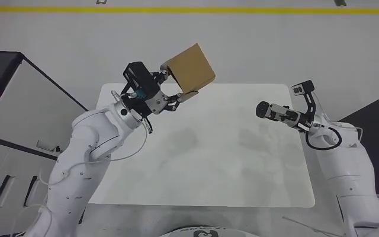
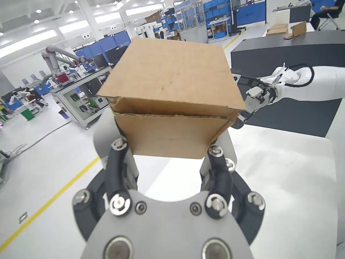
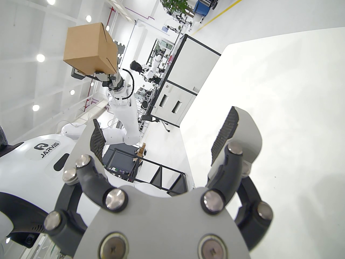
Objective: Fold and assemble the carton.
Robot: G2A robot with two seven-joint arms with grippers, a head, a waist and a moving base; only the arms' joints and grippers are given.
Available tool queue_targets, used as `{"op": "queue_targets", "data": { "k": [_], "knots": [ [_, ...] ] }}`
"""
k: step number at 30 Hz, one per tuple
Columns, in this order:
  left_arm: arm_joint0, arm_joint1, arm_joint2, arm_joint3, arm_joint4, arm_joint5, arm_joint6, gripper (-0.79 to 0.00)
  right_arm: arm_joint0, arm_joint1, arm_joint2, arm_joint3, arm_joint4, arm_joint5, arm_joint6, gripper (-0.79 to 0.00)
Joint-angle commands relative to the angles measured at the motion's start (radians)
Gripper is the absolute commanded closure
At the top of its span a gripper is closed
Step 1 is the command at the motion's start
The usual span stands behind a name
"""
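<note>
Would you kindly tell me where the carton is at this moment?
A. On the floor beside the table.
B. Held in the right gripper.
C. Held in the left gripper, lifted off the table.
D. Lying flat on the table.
C: the carton is clamped in the left gripper, raised clear of the table, while the right gripper has open, empty jaws.

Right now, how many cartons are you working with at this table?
1: the carton, held up in the left gripper near the far edge of the table.
</note>
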Motion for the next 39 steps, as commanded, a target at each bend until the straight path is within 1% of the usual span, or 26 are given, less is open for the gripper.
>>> {"op": "queue_targets", "data": {
  "k": [1, 3, 5, 7, 9, 12, 20, 23, 27, 30, 32, 34, 39],
  "knots": [
    [0.013, -0.003, 0.001, 0.005, -0.048, 0.029, 0.019, 0.0, 0.0, 0.0, 0.0, 0.0, 0.0, 0.0, 0.0, -0.785],
    [0.017, -0.004, 0.003, 0.006, -0.085, 0.025, 0.001, 0.0, 0.0, 0.0, 0.0, 0.0, 0.0, 0.0, 0.0, -0.785],
    [0.024, -0.006, 0.005, 0.013, -0.16, 0.042, -0.022, 0.0, 0.0, 0.0, 0.0, 0.0, 0.0, 0.0, 0.0, -0.785],
    [0.032, -0.01, 0.005, 0.024, -0.27, 0.085, -0.053, 0.0, 0.0, 0.0, 0.0, 0.0, 0.0, 0.0, 0.0, -0.785],
    [0.025, -0.011, 0.0, 0.019, -0.34, 0.104, -0.095, 0.0, 0.0, 0.0, 0.0, 0.0, 0.0, 0.0, 0.0, -0.785],
    [0.028, -0.015, -0.001, 0.021, -0.484, 0.162, -0.134, 0.0, 0.0, 0.0, 0.0, 0.0, 0.0, 0.0, 0.0, -0.785],
    [0.027, -0.016, -0.003, 0.018, -0.503, 0.17, -0.138, 0.0, 0.0, 0.0, 0.0, 0.0, 0.0, 0.0, 0.0, -0.785],
    [0.042, -0.019, 0.013, 0.015, -0.58, 0.165, -0.141, 0.0, 0.0, 0.0, 0.0, 0.0, 0.0, 0.0, 0.0, -0.785],
    [0.045, -0.025, 0.034, 0.014, -0.765, 0.171, -0.167, 0.0, 0.0, 0.0, 0.0, 0.0, 0.0, 0.0, 0.0, -0.785],
    [0.04, -0.028, 0.037, 0.013, -0.849, 0.183, -0.185, 0.0, 0.0, 0.0, 0.0, 0.0, 0.0, 0.0, 0.0, -0.785],
    [0.042, -0.03, 0.044, 0.016, -0.925, 0.208, -0.202, 0.0, 0.0, 0.0, 0.0, 0.0, 0.0, 0.0, 0.0, -0.785],
    [0.031, -0.029, 0.041, 0.011, -0.935, 0.217, -0.229, 0.0, 0.0, 0.0, 0.0, 0.0, 0.0, 0.0, 0.0, -0.785],
    [0.031, -0.029, 0.041, 0.011, -0.935, 0.217, -0.229, 0.0, 0.0, 0.0, 0.0, 0.0, 0.0, 0.0, 0.0, -0.785]
  ]
}}
